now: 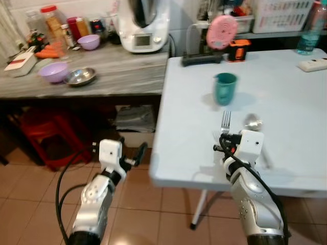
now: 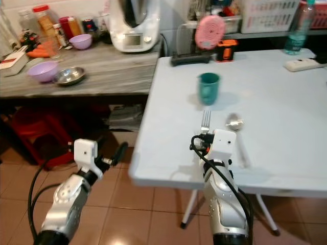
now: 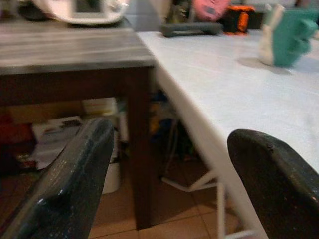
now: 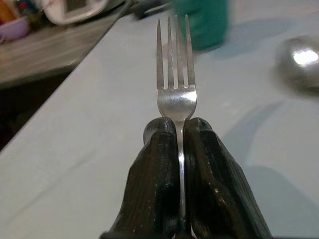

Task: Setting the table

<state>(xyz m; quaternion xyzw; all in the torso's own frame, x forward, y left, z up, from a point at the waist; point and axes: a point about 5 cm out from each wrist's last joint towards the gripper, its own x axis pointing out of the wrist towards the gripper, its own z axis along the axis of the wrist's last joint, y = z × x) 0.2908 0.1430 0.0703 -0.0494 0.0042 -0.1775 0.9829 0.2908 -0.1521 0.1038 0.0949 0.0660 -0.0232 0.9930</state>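
Firmly pinched in the right gripper (image 4: 180, 149), the fork (image 4: 174, 74) hangs low over the table's (image 1: 286, 92) near edge, tines towards the green cup (image 1: 225, 88), its length parallel to the spoon (image 1: 254, 124) just beside. Off the table's left edge, the left gripper (image 3: 169, 169) hangs spread and empty.

Bare table (image 1: 286, 153) lies right of the spoon (image 1: 252, 122) (cup (image 1: 225, 88) stands beyond).

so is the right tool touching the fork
Touching. The right wrist view shows the right tool with both fingers pressed against the fork handle, no gap.
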